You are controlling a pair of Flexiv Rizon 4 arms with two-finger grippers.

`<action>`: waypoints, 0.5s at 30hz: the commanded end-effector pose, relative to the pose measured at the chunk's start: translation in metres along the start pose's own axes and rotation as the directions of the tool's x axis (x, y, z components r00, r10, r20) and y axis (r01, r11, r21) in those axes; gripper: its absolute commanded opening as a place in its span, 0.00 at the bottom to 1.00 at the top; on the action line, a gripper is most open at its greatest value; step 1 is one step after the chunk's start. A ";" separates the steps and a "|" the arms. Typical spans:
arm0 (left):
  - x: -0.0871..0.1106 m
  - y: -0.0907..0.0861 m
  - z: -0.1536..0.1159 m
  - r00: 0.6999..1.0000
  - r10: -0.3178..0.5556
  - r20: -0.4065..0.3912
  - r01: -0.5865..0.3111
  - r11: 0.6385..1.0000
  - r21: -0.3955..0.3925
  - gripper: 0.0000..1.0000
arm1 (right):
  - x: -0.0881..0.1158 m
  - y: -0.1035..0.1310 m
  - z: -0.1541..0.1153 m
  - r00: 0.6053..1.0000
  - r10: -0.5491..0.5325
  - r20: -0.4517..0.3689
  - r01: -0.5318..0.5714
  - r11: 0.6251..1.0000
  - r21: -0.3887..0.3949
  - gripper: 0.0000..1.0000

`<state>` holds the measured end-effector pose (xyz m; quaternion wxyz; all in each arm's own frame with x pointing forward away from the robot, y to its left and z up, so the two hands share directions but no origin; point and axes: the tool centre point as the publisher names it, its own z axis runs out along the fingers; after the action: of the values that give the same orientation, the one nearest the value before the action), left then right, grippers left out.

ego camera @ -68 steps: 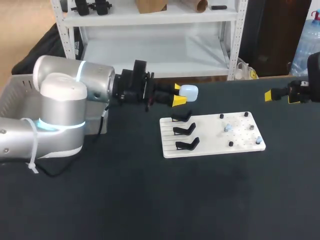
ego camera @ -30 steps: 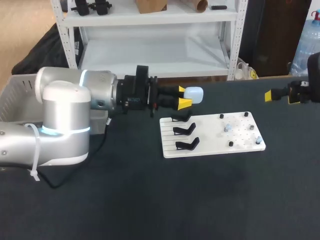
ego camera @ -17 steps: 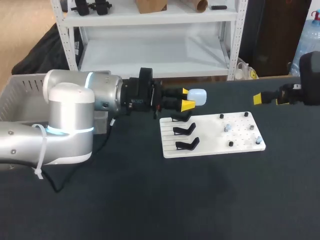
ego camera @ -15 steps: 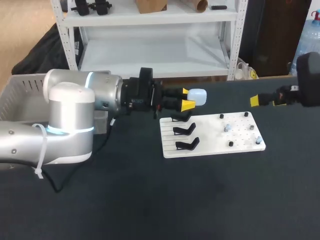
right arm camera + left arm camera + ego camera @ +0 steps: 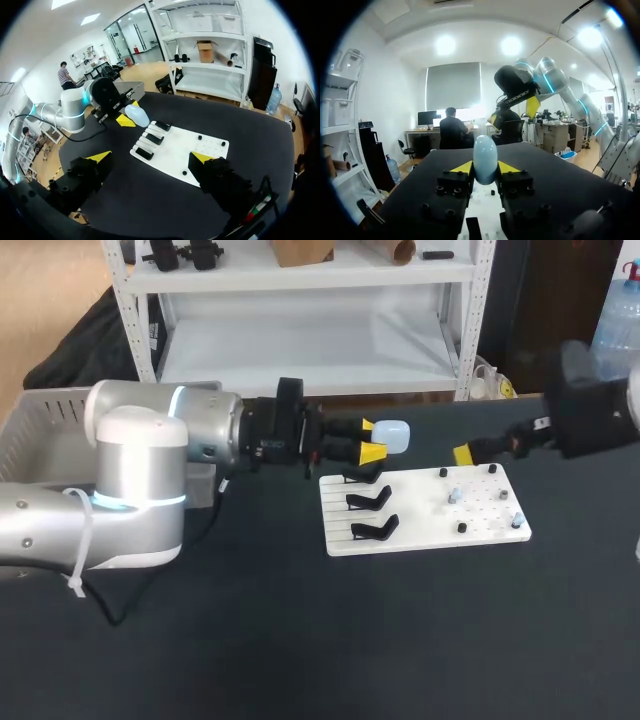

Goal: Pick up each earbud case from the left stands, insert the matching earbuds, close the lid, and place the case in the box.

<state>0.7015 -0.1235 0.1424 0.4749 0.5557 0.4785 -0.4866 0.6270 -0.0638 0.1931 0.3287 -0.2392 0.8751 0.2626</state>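
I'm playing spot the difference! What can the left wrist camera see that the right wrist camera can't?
Only the left wrist view shows the right arm from outside, raised above the table. Only the right wrist view shows the three black stands and the left arm. Both show the earbud case held in the left gripper.

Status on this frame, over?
Left tool shut on earbud case, held aloft near black stands. Right tool open, empty, near white board. Nothing seen between them.
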 end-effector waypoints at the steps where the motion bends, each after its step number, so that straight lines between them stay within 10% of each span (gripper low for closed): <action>1: 0.003 0.000 -0.001 1.000 -0.002 0.004 0.002 1.000 -0.005 0.00 | -0.004 0.012 0.009 1.000 -0.003 -0.011 0.003 0.999 0.048 1.00; 15: 0.008 0.000 -0.001 1.000 -0.021 0.013 0.021 1.000 0.001 0.00 | -0.007 0.028 0.037 0.993 0.042 -0.106 -0.036 0.998 0.056 1.00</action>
<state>0.7007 -0.1216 0.1358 0.4720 0.5478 0.4825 -0.4942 0.6249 -0.0265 0.1835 0.2825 -0.2343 0.8956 0.2513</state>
